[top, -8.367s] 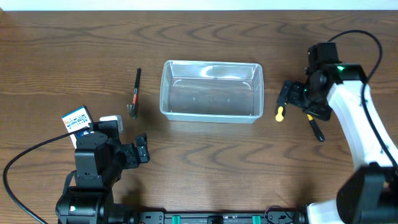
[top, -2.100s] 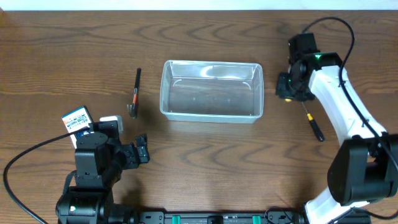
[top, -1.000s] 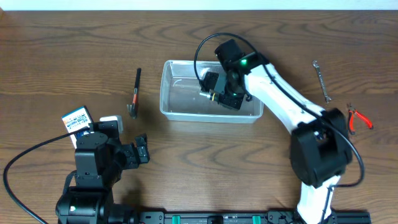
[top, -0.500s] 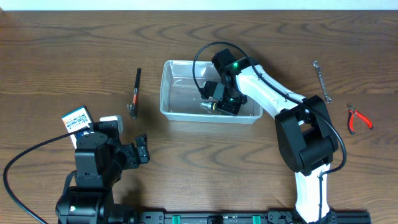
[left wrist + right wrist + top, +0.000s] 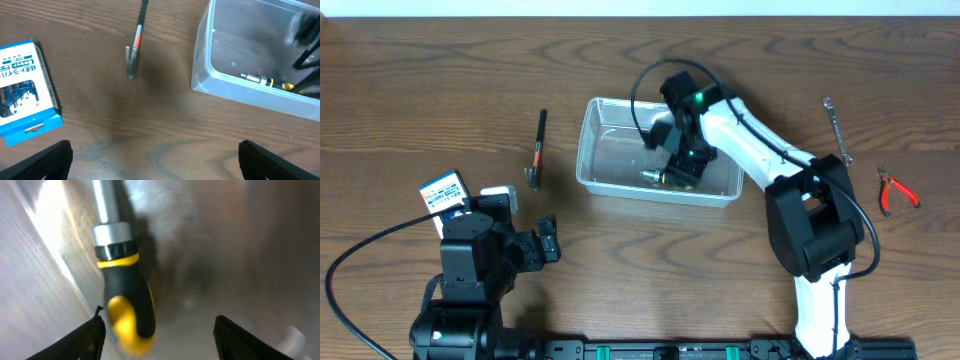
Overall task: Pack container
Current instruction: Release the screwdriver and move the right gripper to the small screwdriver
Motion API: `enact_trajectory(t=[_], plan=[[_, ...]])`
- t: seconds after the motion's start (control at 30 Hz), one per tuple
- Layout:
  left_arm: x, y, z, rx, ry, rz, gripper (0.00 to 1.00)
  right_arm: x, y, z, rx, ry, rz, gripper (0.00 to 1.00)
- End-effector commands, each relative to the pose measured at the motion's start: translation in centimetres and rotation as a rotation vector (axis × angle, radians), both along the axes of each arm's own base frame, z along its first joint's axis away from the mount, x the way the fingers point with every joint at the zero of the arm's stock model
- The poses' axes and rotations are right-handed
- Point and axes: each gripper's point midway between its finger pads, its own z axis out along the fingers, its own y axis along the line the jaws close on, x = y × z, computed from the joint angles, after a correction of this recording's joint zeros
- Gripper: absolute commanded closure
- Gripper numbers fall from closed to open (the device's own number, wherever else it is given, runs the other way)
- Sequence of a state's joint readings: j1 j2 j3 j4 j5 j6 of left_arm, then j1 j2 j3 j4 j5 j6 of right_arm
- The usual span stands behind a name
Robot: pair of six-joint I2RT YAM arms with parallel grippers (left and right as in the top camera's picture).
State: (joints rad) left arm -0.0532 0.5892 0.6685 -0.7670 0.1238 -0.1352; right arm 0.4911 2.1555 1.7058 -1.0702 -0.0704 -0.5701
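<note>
The container (image 5: 586, 150) is a clear plastic tub at the table's middle. A screwdriver with a yellow and black handle (image 5: 658, 177) lies on its floor by the near wall. My right gripper (image 5: 682, 158) is inside the container just above the screwdriver. In the right wrist view its fingers (image 5: 160, 330) are wide apart, and the handle (image 5: 127, 315) lies between them near the left finger, on the container floor (image 5: 240, 240). My left gripper (image 5: 549, 250) is open and empty over bare table (image 5: 157, 162). Its view shows the container (image 5: 201, 75) and the screwdriver (image 5: 257, 79).
A black and red hand tool (image 5: 538, 148) lies left of the container, also in the left wrist view (image 5: 135, 50). A blue and white card packet (image 5: 444, 191) lies at the left (image 5: 22, 85). A wrench (image 5: 837, 130) and red pliers (image 5: 897, 190) lie at the right.
My right arm carried the screwdriver from the table's right side into the container. The screwdriver now lies on the floor and the gripper is just above it. The left arm has not moved.
</note>
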Motion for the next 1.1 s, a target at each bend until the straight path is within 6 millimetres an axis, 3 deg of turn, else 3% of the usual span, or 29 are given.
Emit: enact_trajectory(t=[0.0, 0.1, 0.17, 0.2, 0.37, 0.5, 0.67, 0.83, 0.93, 1.07], plan=[[0.2, 0.3, 0.7, 0.001, -0.014, 0.019, 0.02, 4.0, -0.2, 6.7, 0.066, -0.141, -0.214, 0.28], [0.2, 0.3, 0.7, 0.001, -0.014, 0.019, 0.02, 6.0, -2.5, 12.3, 0.084, -0.230, -0.423, 0.16], [0.2, 0.3, 0.7, 0.001, -0.014, 0.019, 0.02, 6.9, -6.7, 16.2, 0.048, -0.308, -0.647, 0.01], [0.2, 0.3, 0.7, 0.001, -0.014, 0.019, 0.02, 6.9, -8.4, 17.4, 0.043, -0.323, -0.722, 0.01], [0.2, 0.3, 0.7, 0.001, -0.014, 0.019, 0.02, 4.0, -16.1, 21.8, 0.079, -0.294, -1.012, 0.01], [0.2, 0.3, 0.7, 0.001, -0.014, 0.019, 0.02, 1.0, -20.1, 23.9, 0.061, -0.284, -1.124, 0.01], [0.2, 0.3, 0.7, 0.001, -0.014, 0.019, 0.02, -3.4, -21.8, 25.5, 0.024, -0.241, -1.164, 0.01], [0.2, 0.3, 0.7, 0.001, -0.015, 0.019, 0.02, -7.5, -19.0, 25.9, 0.154, -0.153, -1.119, 0.01], [0.2, 0.3, 0.7, 0.001, -0.015, 0.019, 0.02, -11.8, -18.5, 24.8, 0.165, -0.096, -1.151, 0.01], [0.2, 0.3, 0.7, 0.001, -0.014, 0.019, 0.02, -16.8, -19.3, 22.2, 0.140, -0.100, -1.177, 0.01]])
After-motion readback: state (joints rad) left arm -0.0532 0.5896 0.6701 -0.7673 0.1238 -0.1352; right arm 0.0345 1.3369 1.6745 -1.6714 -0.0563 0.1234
